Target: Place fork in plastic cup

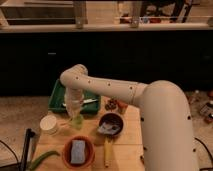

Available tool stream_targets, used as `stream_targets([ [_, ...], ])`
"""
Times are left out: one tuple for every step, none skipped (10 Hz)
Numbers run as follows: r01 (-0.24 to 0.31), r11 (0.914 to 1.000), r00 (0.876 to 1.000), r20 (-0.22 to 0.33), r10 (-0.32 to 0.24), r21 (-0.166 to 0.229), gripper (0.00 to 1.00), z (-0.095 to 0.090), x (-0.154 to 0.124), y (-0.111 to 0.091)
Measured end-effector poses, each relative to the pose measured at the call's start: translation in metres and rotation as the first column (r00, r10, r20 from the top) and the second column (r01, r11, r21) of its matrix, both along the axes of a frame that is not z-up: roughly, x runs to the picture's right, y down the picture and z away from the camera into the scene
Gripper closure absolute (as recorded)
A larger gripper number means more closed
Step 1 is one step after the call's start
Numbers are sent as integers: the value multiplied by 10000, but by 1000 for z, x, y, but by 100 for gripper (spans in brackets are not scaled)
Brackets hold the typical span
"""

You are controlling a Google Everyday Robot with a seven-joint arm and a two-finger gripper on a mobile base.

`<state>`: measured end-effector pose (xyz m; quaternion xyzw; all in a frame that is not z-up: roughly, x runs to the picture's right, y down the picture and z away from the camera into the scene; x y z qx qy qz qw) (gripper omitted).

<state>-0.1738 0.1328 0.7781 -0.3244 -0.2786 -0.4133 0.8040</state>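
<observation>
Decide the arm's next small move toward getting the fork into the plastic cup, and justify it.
Probably a short straight descent. The hand hangs directly over the plastic cup, just above its rim beside the green tray. The fork itself is hidden, so confirm it sits inside before releasing.

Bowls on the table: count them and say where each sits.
2. An orange bowl at the front holds a grey sponge; a dark bowl sits behind, right of the gripper over the plastic cup. The arm may hide others.

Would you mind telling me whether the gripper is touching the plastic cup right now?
Cannot tell. In the camera view the gripper hangs directly over the plastic cup, their outlines overlapping, so no contact or gap shows plainly.
</observation>
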Motion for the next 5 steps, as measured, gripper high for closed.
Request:
stream_targets([
  [11,10000,10000,-16,-11,-35,100,1,1,1],
  [16,10000,10000,-19,-17,-67,100,3,1,2],
  [19,9999,10000,-24,-19,-103,100,4,2,3],
  [13,9999,10000,-24,-13,-125,100,6,2,4],
  [4,9999,10000,-31,-4,-160,100,7,2,5],
])
